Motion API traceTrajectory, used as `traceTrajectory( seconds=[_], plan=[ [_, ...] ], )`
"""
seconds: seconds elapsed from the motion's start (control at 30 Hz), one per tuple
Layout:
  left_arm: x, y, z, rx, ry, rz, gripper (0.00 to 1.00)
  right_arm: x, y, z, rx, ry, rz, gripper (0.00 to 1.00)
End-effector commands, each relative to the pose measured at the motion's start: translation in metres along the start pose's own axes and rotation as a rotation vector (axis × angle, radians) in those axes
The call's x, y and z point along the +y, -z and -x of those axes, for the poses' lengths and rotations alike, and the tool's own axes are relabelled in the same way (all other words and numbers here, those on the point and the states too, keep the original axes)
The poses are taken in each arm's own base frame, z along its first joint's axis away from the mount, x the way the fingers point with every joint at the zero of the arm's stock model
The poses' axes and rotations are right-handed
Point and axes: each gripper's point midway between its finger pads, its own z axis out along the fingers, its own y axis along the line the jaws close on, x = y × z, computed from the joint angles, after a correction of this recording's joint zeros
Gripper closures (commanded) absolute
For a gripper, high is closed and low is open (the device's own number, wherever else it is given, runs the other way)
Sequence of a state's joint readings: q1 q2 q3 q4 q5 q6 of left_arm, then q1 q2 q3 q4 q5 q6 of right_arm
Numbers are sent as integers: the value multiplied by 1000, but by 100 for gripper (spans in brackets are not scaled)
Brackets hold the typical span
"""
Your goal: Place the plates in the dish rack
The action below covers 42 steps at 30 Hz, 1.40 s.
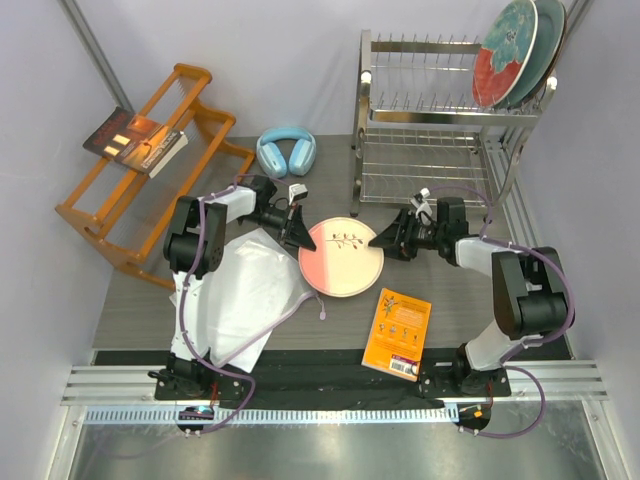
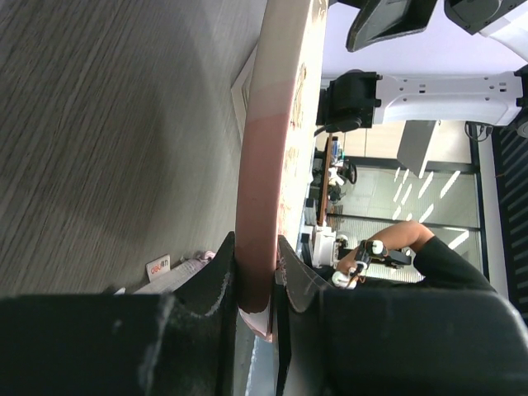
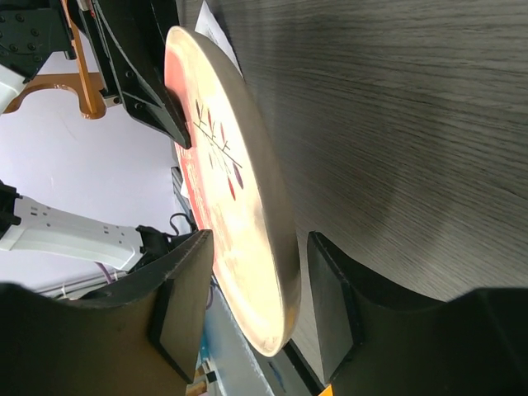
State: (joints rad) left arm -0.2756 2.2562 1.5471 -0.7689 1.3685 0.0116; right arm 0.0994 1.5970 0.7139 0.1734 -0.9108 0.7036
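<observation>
L tool (image 1: 300, 236) clamps pink plate (image 1: 341, 262) rim, face-up, sprig (image 1: 346, 240) left-right

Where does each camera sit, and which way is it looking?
Top external: high above and behind the arms, looking down on the table, dish rack and pink-and-cream plate; both whole arms show.
Left wrist: on the left gripper, looking along its jaws, shut on the plate's rim.
Right wrist: on the right gripper, looking along its open jaws, straddling the opposite rim.
Shared: all three show the plate.
</observation>
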Motion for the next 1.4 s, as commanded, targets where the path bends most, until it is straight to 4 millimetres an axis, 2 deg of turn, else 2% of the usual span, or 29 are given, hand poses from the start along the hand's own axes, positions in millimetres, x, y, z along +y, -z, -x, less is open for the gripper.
traceTrajectory(
  seconds=[0.0, 0.23, 0.43, 0.5, 0.6, 0.7, 0.8, 0.9, 0.93, 1.07, 1.1, 1.13, 1.3, 1.33, 1.37],
  plan=[
    [-65, 6, 1, -7, -10, -269, 100, 9, -5, 5, -2, 35, 37, 48],
    [-66, 5, 1, -3, -10, -277, 100, 7, -11, -3, 25, 14, 51, 55],
    [-64, 4, -1, -1, -9, -276, 100, 11, -17, 0, 36, 32, 75, 71],
    [-62, 3, -1, 0, -4, -276, 100, 12, -17, 2, 36, 36, 79, 72],
    [-63, 2, -1, 7, 19, -278, 100, 14, -19, 0, 48, 34, 88, 71],
    [-61, 0, -2, 11, 28, -277, 100, 16, -23, -4, 64, 33, 95, 62],
    [-58, -2, -3, 17, 35, -284, 100, 22, -25, -8, 81, 49, 115, 61],
    [-56, -3, -2, 18, 49, -290, 100, 25, -27, -11, 97, 54, 127, 67],
    [-54, -4, -1, 19, 47, -289, 100, 24, -28, -10, 93, 54, 122, 73],
    [-49, -5, 0, 21, 56, -269, 100, 27, -25, -6, 88, 70, 118, 87],
    [-46, -5, 1, 20, 59, -253, 98, 29, -24, -4, 83, 72, 119, 97],
    [-44, -6, 0, 22, 60, -226, 85, 29, -22, -3, 82, 67, 116, 98],
    [-25, -4, 3, 17, 38, -53, 46, 41, -6, 14, 47, 61, 135, 99],
    [-25, -3, 3, 13, 33, -36, 43, 50, 0, 17, 41, 71, 149, 98],
    [-28, 1, 5, 4, 16, -18, 16, 58, 5, 22, 40, 85, 167, 99]
  ],
)
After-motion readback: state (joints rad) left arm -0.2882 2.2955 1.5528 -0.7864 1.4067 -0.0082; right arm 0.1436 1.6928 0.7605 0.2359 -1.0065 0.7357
